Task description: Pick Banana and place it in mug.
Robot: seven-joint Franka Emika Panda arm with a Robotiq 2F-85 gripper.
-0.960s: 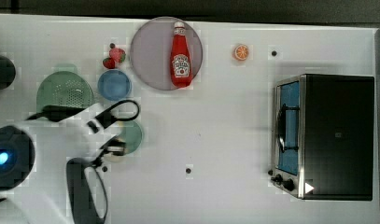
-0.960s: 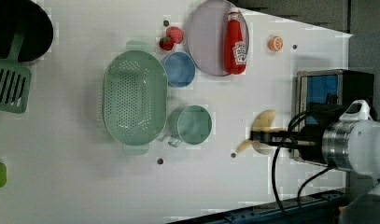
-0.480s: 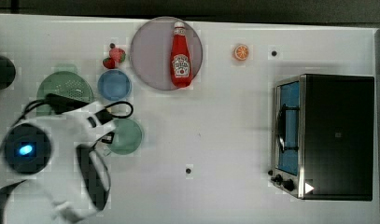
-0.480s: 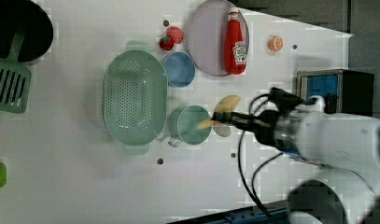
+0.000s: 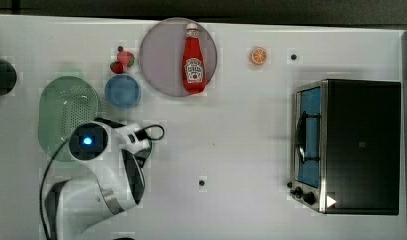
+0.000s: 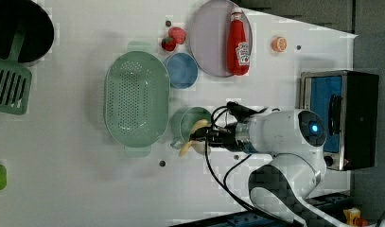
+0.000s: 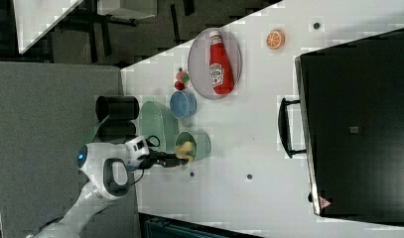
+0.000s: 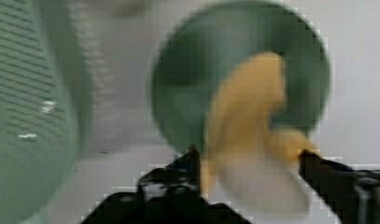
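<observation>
The pale-green mug (image 6: 194, 122) stands beside the green basket, seen round from above in the wrist view (image 8: 197, 79) and in the right view (image 7: 200, 142). The banana (image 6: 192, 141), yellow with a cream tip, leans over the mug's rim, part inside and part sticking out. In the wrist view the banana (image 8: 246, 116) is blurred between the two black fingers. My gripper (image 6: 203, 137) points nearly straight down over the mug. It is open, jaws spread wider than the banana (image 7: 186, 148). In the top view my arm (image 5: 111, 160) covers most of the mug.
A large green perforated basket (image 6: 137, 97) lies right next to the mug, with a blue cup (image 6: 181, 70) beyond. A plate (image 6: 210, 28) carries a ketchup bottle (image 6: 240, 45). Strawberries (image 6: 173, 38), an orange slice (image 6: 279, 44), a toaster oven (image 6: 339, 118) and a green spatula (image 6: 10, 85) are around.
My arm lowered the banana nearly straight down to the mug. The jaws then spread apart and the banana tipped onto the mug.
</observation>
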